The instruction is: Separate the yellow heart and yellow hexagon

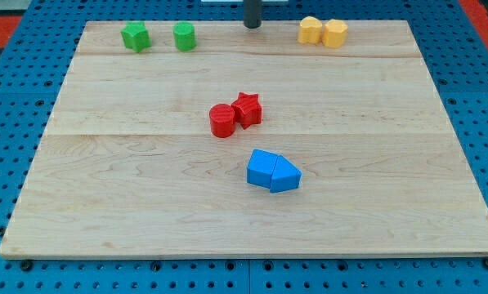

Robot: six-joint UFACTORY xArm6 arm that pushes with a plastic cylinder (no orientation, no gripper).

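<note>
1. In the camera view, the yellow heart (310, 30) and yellow hexagon (335, 33) sat touching side by side near the board's (391, 220) top edge, toward the view's right; both were glossy yellow.
2. My tip (252, 25), a bare rod holding nothing, stood at the top edge, to the view's left of the heart and apart from it.
3. A green star-like block (135, 37) and a green cylinder (184, 37) lay at top left.
</note>
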